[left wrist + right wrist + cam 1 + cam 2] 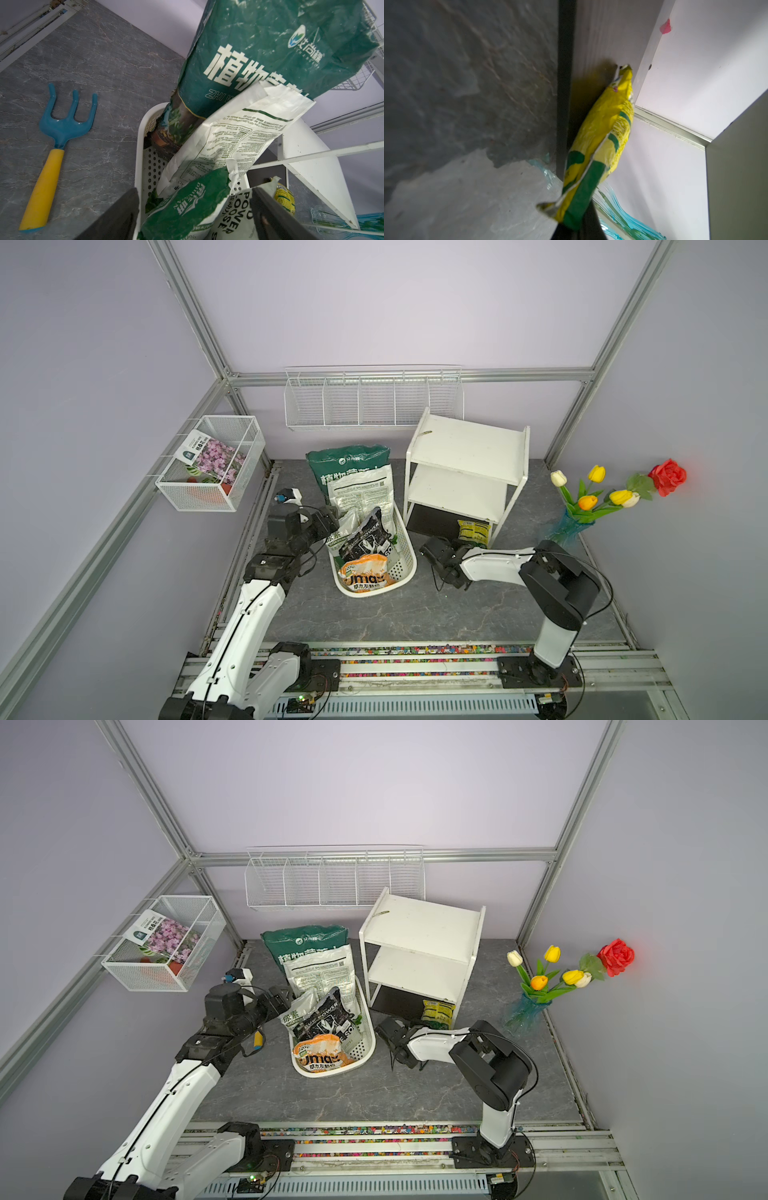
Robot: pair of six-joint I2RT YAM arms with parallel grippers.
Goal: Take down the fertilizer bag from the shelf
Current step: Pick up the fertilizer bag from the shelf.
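I am watching the right pincer point(577, 230) reaching low into the small white two-board shelf point(465, 443). Its dark jaws are pressing together on the near end of the small yellow-and-green fertilizer bag point(604, 135). The rest of the bag is stretching away from the pincer, and its far tip is touching the corner where the shelf's dark bottom board meets the white side panel. In both top views the bag point(473, 533) point(438, 1014) is sitting on that bottom board, at the front, on the side toward the blue glass vase point(569, 526).

The left pincer point(195, 191) is hanging with its jaws spread wide and gripping nothing, over the bags in the white perforated plastic basket point(405, 568) standing on the grey marbled counter point(415, 614).
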